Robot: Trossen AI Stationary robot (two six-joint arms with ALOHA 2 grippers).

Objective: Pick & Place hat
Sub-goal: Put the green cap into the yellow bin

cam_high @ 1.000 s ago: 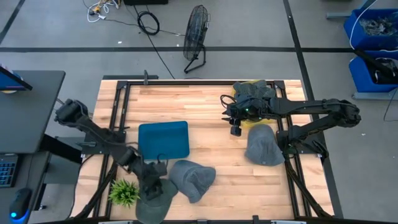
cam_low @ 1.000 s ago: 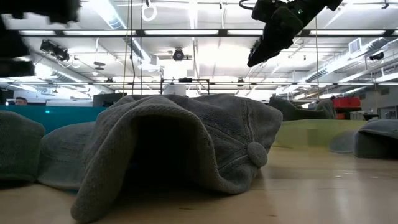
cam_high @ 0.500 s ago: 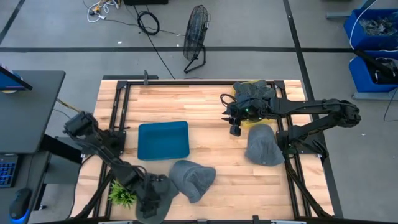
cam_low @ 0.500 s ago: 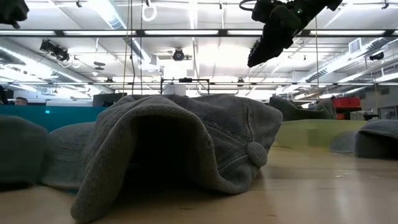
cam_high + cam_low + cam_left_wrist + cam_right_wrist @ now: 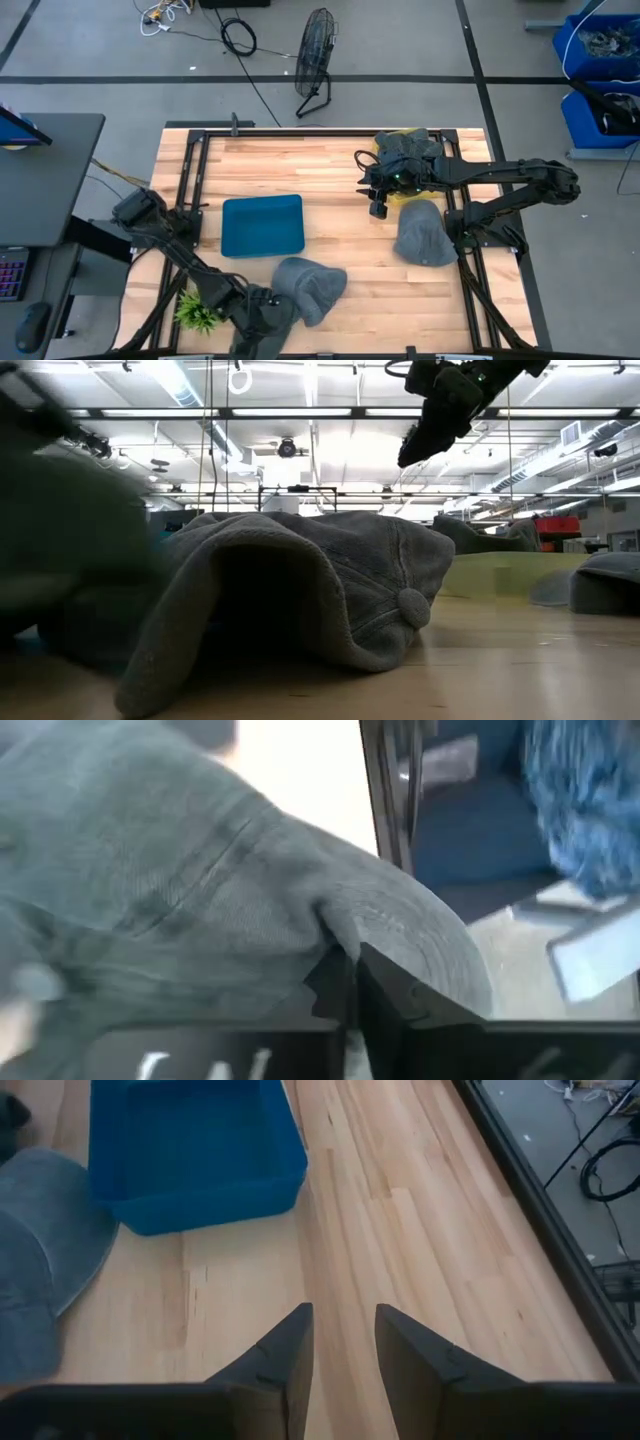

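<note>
An olive-grey hat lies at the table's near edge, left of centre, mostly under my left gripper, which is shut on it; the low view shows this hat as a blurred dark mass. Just right of it a grey hat rests crown up on the wood. My right gripper hangs open high over the table's middle right, with nothing between its fingers. A third grey hat lies near it. My left gripper pinches the hat between its two fingers at the curved edge of the stiff brim. The crown's cloth bunches beyond the fingers. Whether the hat is clear of the table, I cannot tell.
A blue tray stands on the table left of centre. A small green plant sits at the near left corner. A yellow-green tray with a grey-green hat on it lies at the far right under the right arm. Bare wood lies between the arms.
My left gripper has swung toward the table's near edge and a little right, onto the olive-grey hat, and now has its brim. In the low view that hat has grown from a low mound at the left into a tall blurred mass. The right arm has kept still.
</note>
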